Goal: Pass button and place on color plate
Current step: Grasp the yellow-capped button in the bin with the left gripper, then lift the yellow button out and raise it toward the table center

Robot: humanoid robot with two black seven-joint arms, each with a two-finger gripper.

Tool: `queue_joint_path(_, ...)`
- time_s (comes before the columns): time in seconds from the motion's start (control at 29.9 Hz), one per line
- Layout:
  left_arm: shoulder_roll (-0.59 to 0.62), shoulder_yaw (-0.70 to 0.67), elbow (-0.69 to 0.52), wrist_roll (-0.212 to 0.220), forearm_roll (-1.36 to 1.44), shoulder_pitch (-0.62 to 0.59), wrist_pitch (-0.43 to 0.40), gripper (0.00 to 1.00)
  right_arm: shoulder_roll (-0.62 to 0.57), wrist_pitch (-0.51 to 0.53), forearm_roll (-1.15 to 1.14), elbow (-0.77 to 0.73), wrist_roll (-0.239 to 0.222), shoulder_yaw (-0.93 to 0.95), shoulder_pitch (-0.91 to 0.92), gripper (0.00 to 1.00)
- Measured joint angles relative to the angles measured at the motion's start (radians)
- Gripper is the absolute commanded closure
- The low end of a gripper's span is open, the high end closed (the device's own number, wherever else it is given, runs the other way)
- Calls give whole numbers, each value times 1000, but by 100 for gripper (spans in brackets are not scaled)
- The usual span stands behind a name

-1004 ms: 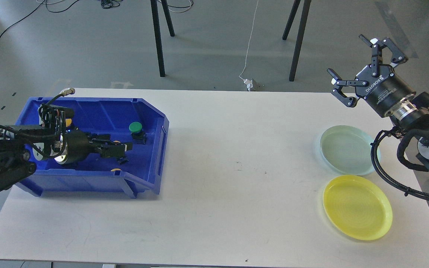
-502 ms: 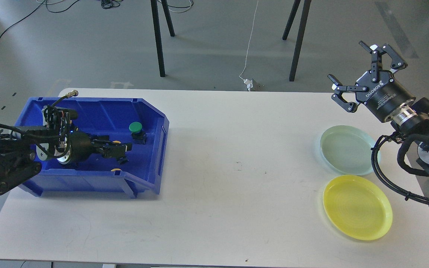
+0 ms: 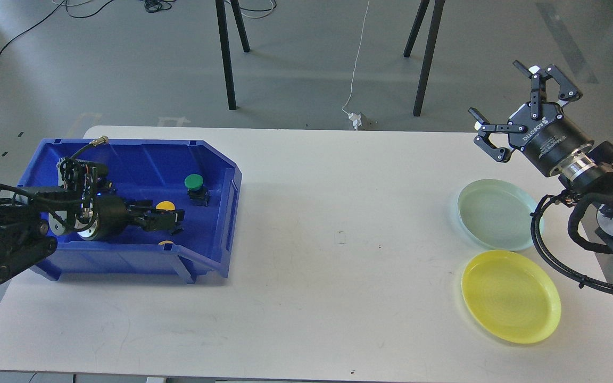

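A blue bin (image 3: 216, 213) stands at the table's left. In it are a green button (image 3: 195, 182) on a black base and a yellow button (image 3: 165, 205). Another bit of yellow (image 3: 165, 243) shows by the bin's front wall. My left gripper (image 3: 174, 219) is low inside the bin, its dark fingers just in front of the yellow button; I cannot tell whether it touches it. My right gripper (image 3: 495, 89) is open and empty, raised above the table's far right corner. A pale green plate (image 3: 498, 214) and a yellow plate (image 3: 511, 296) lie at the right.
The white table (image 3: 338, 239) spans the view. Black stand legs (image 3: 225, 53) and cables are on the floor behind it. My right arm's cable loop (image 3: 551, 255) hangs beside the plates.
My left gripper has drawn back to the left and lower in the bin, and the yellow button now shows above its fingers. The right gripper has barely moved.
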Motion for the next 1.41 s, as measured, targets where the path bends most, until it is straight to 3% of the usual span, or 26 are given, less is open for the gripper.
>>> queue_joint_path(0.27, -24, 0, 31, 0, 0, 5, 0, 12, 0, 0, 0, 0, 0, 0, -6, 1)
queue_joint_path(0.37, -25, 0, 32, 0, 0, 5, -1, 18, 0, 0, 0, 0, 0, 0, -7, 1)
queue_joint_path(0.47, -25, 0, 32, 0, 0, 4, -2, 38, -1, 0, 0, 0, 0, 0, -8, 1)
queue_joint_path(0.6, -25, 0, 36, 0, 1, 3, -2, 53, -1, 0, 0, 0, 0, 0, -9, 1)
queue_joint_path(0.77, -25, 3, 39, 0, 32, 2, 2, 62, -2, 0, 0, 0, 3, 1, -9, 1)
queue_joint_path(0.94, -25, 5, 40, 0, 40, -5, 4, 91, -2, 0, 0, 0, 5, 1, -17, 1)
queue_joint_path(1.2, 8, -2, -8, 0, 38, -31, 0, 92, -3, 0, 1, 1, 5, 2, -23, 1)
queue_joint_path(1.3, 105, -14, -124, 0, 31, -76, -27, 90, -4, 0, 4, 10, 5, 4, -26, 1)
queue_joint_path(1.41, 234, -69, -314, 0, 24, -111, -69, 90, -5, 0, 4, 31, 3, 24, -33, 1)
